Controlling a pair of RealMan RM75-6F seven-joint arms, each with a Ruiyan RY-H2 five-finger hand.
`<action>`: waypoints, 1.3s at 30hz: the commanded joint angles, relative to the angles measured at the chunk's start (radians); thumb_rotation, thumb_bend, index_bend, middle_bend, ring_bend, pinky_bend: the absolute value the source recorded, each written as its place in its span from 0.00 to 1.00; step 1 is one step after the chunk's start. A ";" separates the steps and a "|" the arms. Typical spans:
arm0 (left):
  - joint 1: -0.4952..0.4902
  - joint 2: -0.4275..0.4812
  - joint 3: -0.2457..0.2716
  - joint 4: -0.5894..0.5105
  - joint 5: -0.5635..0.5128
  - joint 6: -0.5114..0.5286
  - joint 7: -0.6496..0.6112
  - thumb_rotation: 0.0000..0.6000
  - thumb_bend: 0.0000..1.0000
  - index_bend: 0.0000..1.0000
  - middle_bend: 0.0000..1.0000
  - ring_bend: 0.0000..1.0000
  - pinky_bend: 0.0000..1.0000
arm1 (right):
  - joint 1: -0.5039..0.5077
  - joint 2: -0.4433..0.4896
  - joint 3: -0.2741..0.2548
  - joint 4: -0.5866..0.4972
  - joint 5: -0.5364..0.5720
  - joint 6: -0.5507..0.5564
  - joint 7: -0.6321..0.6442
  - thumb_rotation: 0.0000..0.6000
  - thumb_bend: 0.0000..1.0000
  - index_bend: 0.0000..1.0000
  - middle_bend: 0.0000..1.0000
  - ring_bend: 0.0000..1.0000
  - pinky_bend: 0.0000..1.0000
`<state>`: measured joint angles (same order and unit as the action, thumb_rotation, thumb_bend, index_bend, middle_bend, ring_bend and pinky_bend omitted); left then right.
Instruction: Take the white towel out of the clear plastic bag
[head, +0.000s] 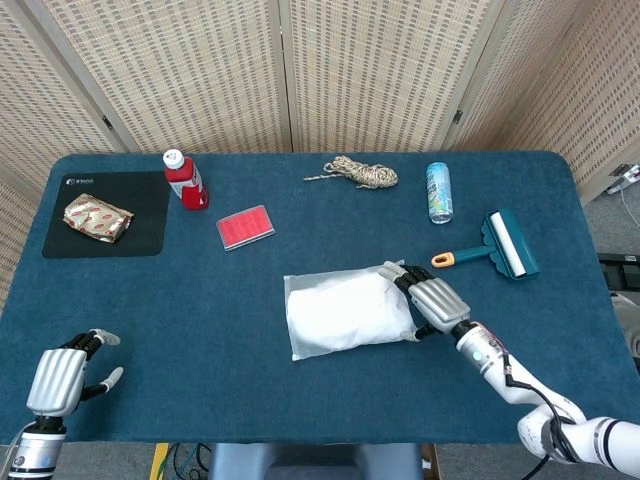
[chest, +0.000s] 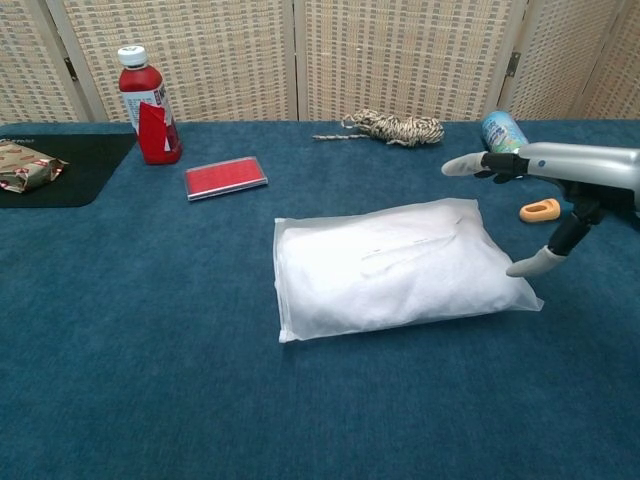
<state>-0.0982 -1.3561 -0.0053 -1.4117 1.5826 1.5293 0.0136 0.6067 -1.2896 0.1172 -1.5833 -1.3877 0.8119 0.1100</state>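
The white towel sits folded inside the clear plastic bag (head: 345, 311), which lies flat at the table's middle; the chest view shows the bag (chest: 395, 265) sealed around it. My right hand (head: 430, 301) is at the bag's right end, fingers spread and holding nothing. In the chest view the right hand (chest: 572, 172) reaches in from the right, its fingers (chest: 470, 164) stretched above the bag's far corner and its thumb tip close to the bag's right edge. My left hand (head: 58, 379) rests near the table's front left corner, empty, far from the bag.
A red bottle (head: 186, 178), a red flat case (head: 245, 227), a coil of rope (head: 358, 172), a can (head: 438, 191) and a teal lint roller (head: 503, 250) lie behind the bag. A black mat (head: 140, 225) with a wrapped snack (head: 97, 217) is at far left.
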 joint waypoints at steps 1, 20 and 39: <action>-0.001 0.001 0.000 -0.002 0.000 0.000 0.002 1.00 0.23 0.42 0.41 0.43 0.63 | 0.014 -0.020 -0.003 0.018 0.017 -0.014 -0.025 1.00 0.00 0.00 0.00 0.00 0.08; 0.006 -0.018 0.006 0.017 -0.004 -0.001 -0.015 1.00 0.23 0.42 0.41 0.43 0.63 | 0.098 -0.168 -0.005 0.158 0.108 -0.105 -0.075 1.00 0.00 0.00 0.00 0.00 0.08; 0.003 -0.027 0.010 0.025 -0.002 -0.012 -0.017 1.00 0.23 0.42 0.41 0.43 0.63 | 0.108 -0.255 -0.005 0.260 0.058 -0.029 -0.046 1.00 0.27 0.36 0.50 0.45 0.58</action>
<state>-0.0956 -1.3829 0.0044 -1.3867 1.5802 1.5169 -0.0033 0.7180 -1.5380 0.1116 -1.3313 -1.3224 0.7725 0.0601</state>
